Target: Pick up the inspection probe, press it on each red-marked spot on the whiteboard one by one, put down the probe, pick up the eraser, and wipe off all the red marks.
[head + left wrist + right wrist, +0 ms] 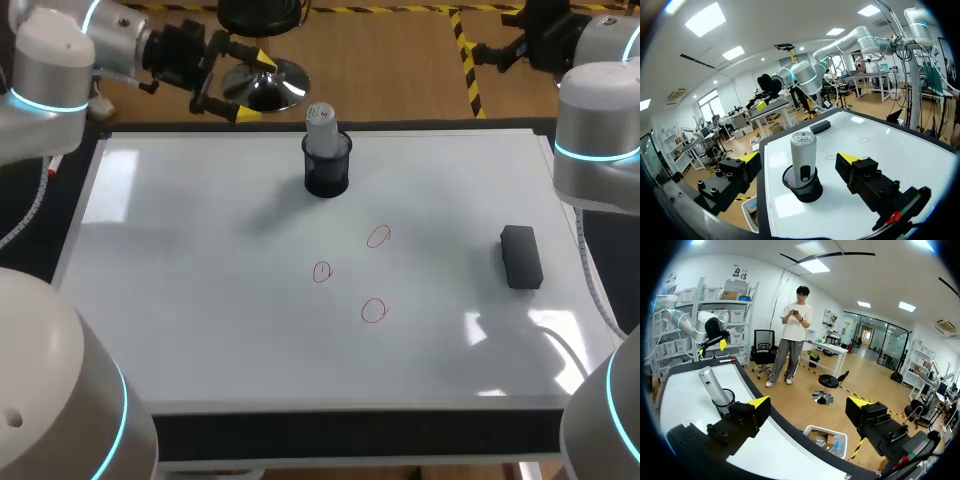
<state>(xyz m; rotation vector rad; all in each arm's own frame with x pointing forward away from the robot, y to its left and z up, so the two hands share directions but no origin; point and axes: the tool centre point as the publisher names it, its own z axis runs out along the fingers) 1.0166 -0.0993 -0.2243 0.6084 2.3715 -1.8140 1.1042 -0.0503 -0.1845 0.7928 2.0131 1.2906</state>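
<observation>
You've got three red circles [378,236] on one whiteboard [200,300], one inspection probe [320,125] in one black holder [327,176], one black eraser [521,257], and two tools: left tool [253,87] and right tool [809,402].

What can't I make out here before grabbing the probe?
- Tip of the probe: sunk inside its black holder in every view.
- The red marks: in the left wrist view, too small and faint to count.
- The eraser: not seen in the right wrist view, perhaps behind the right gripper.
</observation>
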